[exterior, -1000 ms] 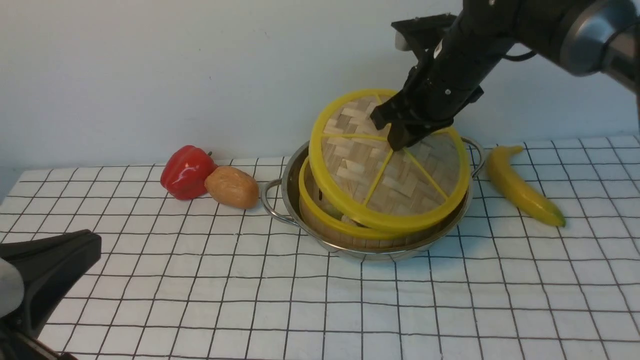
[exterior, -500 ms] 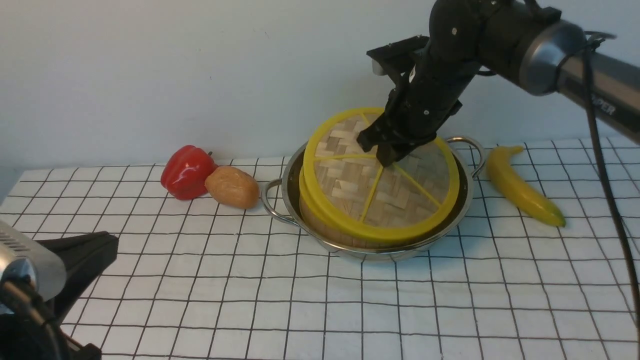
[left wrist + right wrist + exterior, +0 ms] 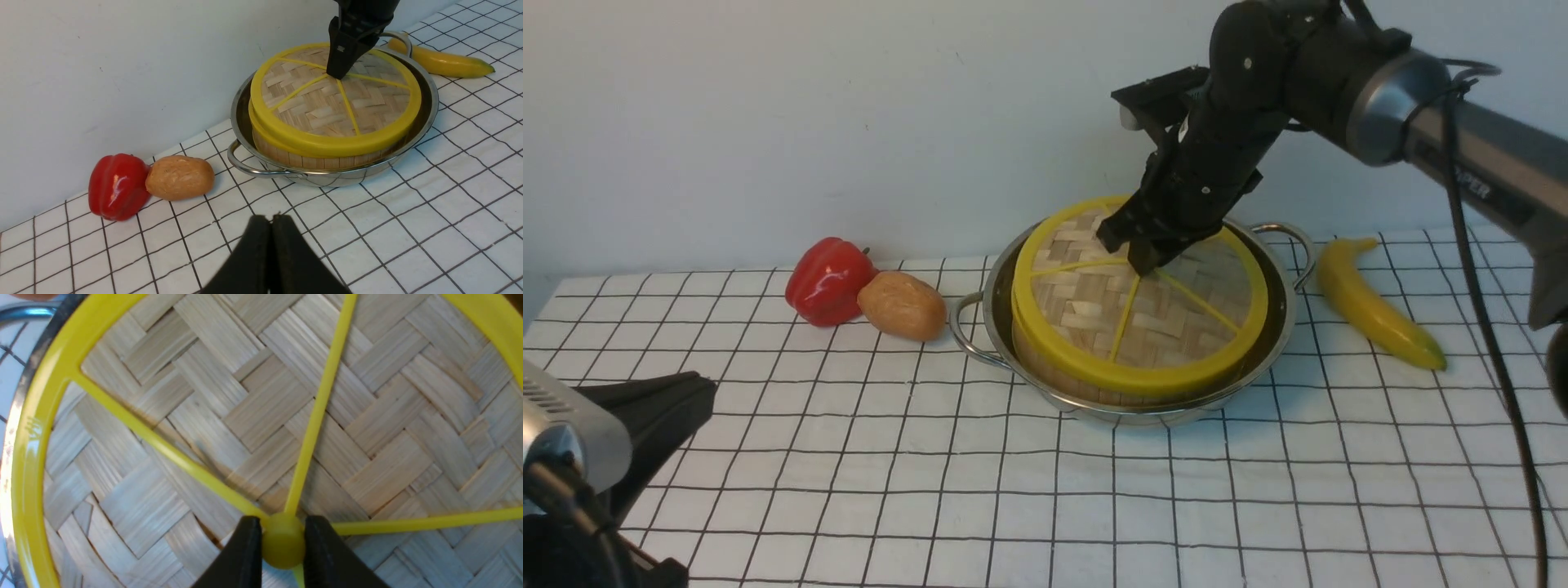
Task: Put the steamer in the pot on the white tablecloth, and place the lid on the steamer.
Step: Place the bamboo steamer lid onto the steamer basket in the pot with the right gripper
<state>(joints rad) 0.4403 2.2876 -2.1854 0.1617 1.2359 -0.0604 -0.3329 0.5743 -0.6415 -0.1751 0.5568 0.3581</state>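
The steel pot point(image 3: 1262, 343) stands on the white tablecloth point(image 3: 1045, 490) and holds the steamer point(image 3: 1054, 371). The woven lid point(image 3: 1094, 302) lies nearly flat on the steamer, hiding the food. My right gripper point(image 3: 1141, 263) is shut on the lid's yellow centre knob point(image 3: 282, 543), with its fingers point(image 3: 245, 551) on either side. The lid also shows in the left wrist view point(image 3: 322, 110), with the pot point(image 3: 427, 118) round it. My left gripper point(image 3: 271, 222) is shut and empty, high over the cloth near the front left; its black body point(image 3: 645, 416) shows at the front view's lower left.
A red pepper point(image 3: 827, 280) and a brown potato point(image 3: 901, 305) lie left of the pot. A banana point(image 3: 1372, 304) lies to its right. A white wall runs along the back of the table.
My right gripper has lowered the lid from a steep tilt to nearly flat on the steamer, moving slightly left. The left arm has barely moved.
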